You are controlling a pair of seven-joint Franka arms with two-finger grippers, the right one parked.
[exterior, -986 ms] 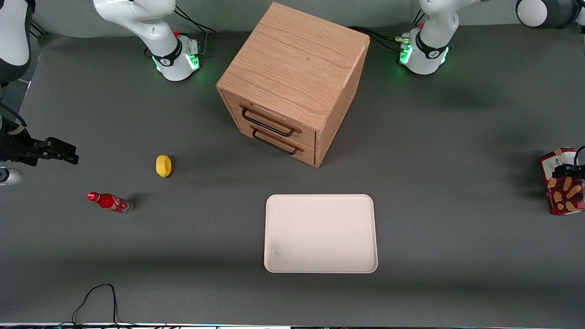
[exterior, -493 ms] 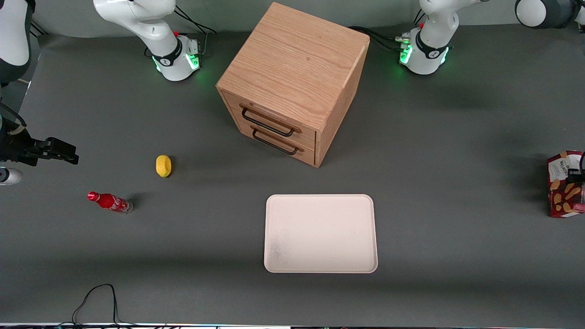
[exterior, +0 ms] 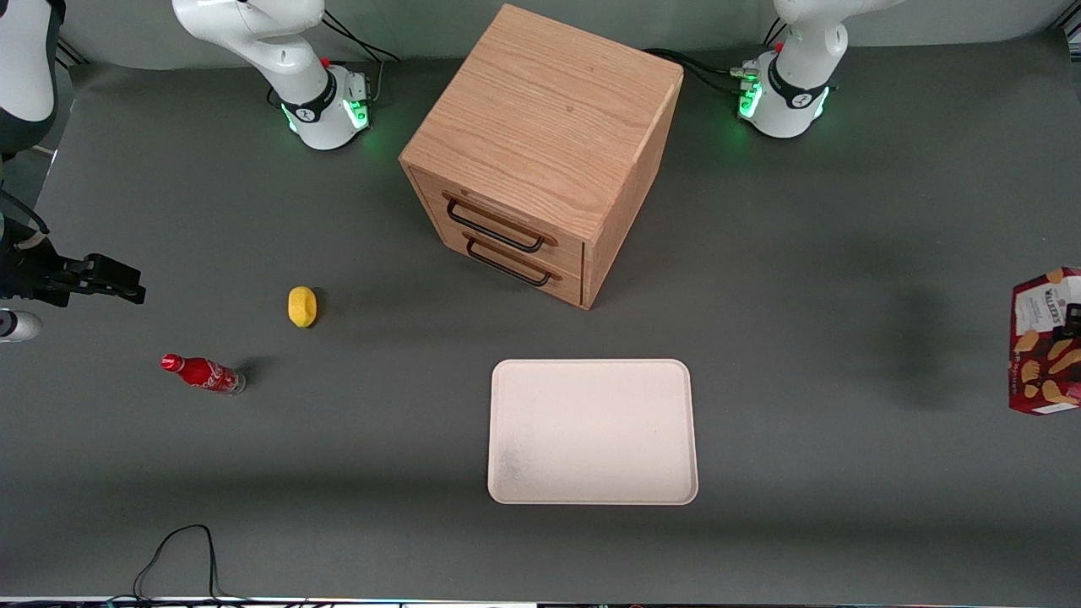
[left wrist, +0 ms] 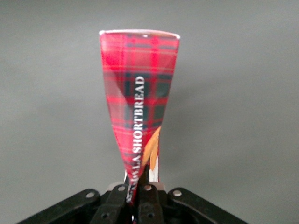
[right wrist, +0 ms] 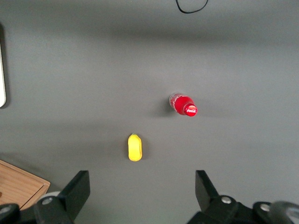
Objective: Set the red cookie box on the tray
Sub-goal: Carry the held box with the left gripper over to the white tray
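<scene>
The red cookie box [exterior: 1043, 342] hangs in the air at the working arm's end of the table, its face with the white label and tan cookie pictures turned to the front camera. My left gripper [left wrist: 138, 198] is shut on the box's edge; the plaid side of the box [left wrist: 140, 93] rises from between the fingers. In the front view only a dark bit of the gripper [exterior: 1074, 317] shows against the box. The pale tray [exterior: 593, 431] lies flat and bare near the table's middle, well apart from the box, toward the parked arm.
A wooden two-drawer cabinet [exterior: 540, 143] stands farther from the front camera than the tray. A yellow lemon [exterior: 301, 306] and a small red soda bottle [exterior: 203, 373] lie toward the parked arm's end. A black cable [exterior: 177, 557] lies at the table's front edge.
The box has risen off the table in the gripper and turned its face more to the front camera. Its shadow has slid toward the tray. The arm's upper joint has left the view.
</scene>
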